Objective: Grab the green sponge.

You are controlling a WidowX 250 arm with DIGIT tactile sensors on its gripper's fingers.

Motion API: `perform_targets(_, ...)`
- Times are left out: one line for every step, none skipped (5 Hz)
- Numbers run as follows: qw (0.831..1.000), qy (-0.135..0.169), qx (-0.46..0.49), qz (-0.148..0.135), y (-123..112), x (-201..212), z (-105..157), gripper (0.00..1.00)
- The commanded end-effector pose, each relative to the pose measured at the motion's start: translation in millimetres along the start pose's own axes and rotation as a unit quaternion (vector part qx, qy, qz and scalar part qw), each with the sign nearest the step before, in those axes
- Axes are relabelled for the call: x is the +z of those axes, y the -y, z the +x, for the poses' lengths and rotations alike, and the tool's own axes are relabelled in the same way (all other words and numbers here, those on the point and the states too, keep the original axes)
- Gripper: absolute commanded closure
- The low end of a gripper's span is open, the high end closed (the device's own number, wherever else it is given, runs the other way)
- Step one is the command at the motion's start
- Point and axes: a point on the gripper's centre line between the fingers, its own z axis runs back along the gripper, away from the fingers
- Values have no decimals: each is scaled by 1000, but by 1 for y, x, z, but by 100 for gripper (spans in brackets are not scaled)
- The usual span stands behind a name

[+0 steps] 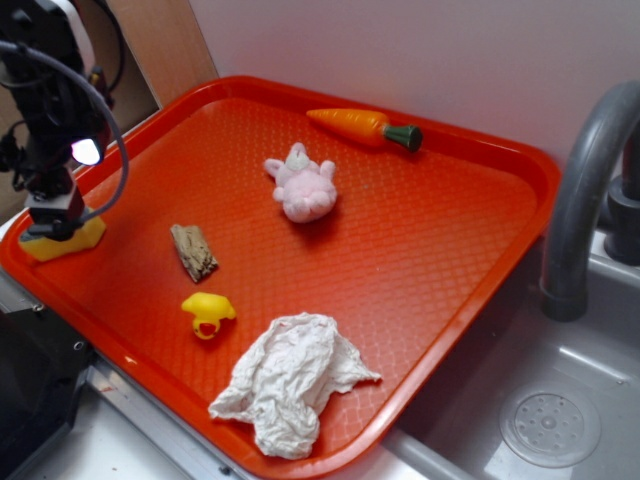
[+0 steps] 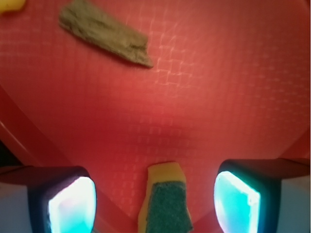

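The green sponge (image 2: pixel 165 204) was sat at the left edge of the exterior frame, in the near-left corner of the red tray (image 1: pixel 450 250), with the gripper (image 2: pixel 155 201) parked right over it. In the wrist view the jaws were spread wide, one pad each side of the sponge, nothing pinched yet. Best bet looked like a straight drop, centred, then a gentle close since foam squashes; the wood chip (image 2: pixel 104 34) was well clear

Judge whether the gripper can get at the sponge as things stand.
Probably yes. The gripper is open, its fingers on either side of the sponge, with nothing between them; the wood piece lies well clear on the tray.
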Motion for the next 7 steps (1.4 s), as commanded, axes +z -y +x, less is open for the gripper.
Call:
perform_targets(995,-91,-40,1,-1,-37,-19,0)
perform_targets(992,-120,-44,-17,-5,-53,-29,0)
perform_targets(991,-127,-38,-14,-12,-57,-32,0)
perform_targets(993,-102,-10,-52,-9,-69,-37,100)
perform_targets(996,-73,1,-49,-8,-68,-32,100)
perform_targets(994,-36,98,-17,-11,-54,-24,100)
perform_targets(968,38,248,32,-15,3,23,100)
